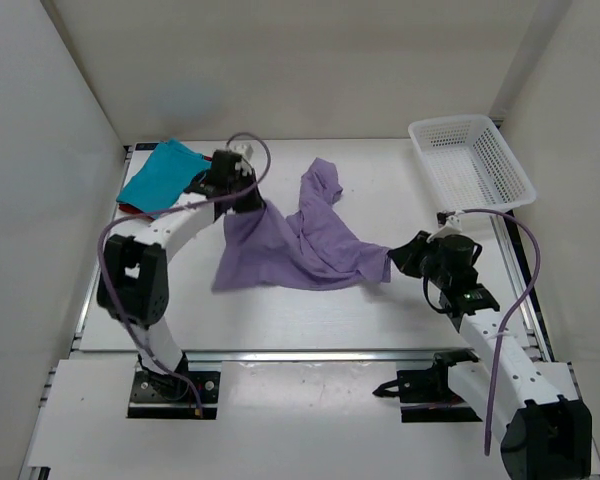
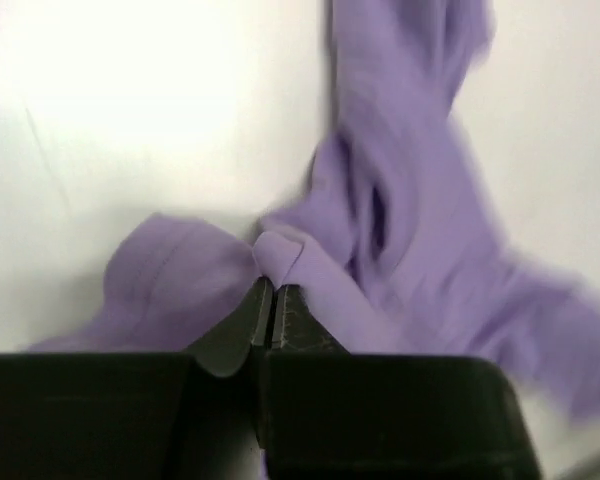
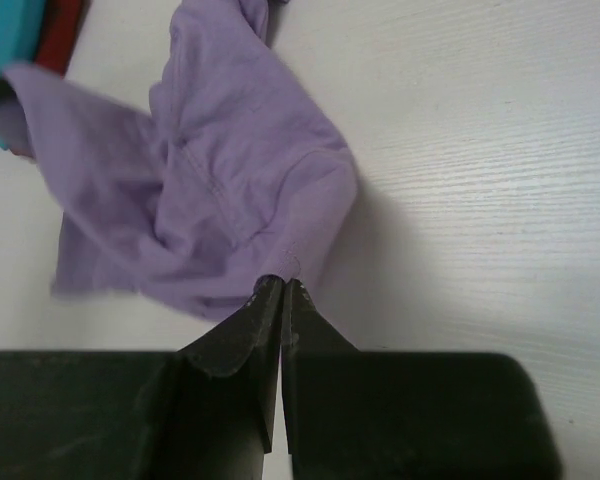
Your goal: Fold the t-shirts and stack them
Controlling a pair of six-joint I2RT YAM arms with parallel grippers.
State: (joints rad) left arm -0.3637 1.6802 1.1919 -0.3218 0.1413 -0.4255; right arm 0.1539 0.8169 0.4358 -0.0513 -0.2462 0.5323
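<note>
Left gripper (image 2: 272,290) clenched, tips together on a small rolled fold of the purple shirt (image 2: 410,240). Just beyond the tips and off to their right, the rest of that cloth, bunched and creased, running away across the white table (image 2: 130,100). To their left, a rounded flap of the same cloth. All blurred, seams hard to make out.

Right gripper (image 3: 282,285) clenched too, tips pinching the same shirt at an edge. Ahead of those tips and to their left, cloth heaped in loose folds, with a stitched seam across the middle. Farther out, past the far-left end of the heap, the teal shirt (image 3: 5,40) beside the red shirt (image 3: 65,30), both cut off at the edge of view. To the right of the tips, grained table top.

From above, purple shirt strung between the two grips, raised at the left gripper's end, spread on the table in between, one loose part reaching toward the far side. Behind the left gripper, teal shirt folded flat, with a sliver of red at its near edge. Well beyond the right gripper, in the far right corner, a white mesh basket (image 1: 470,160).
</note>
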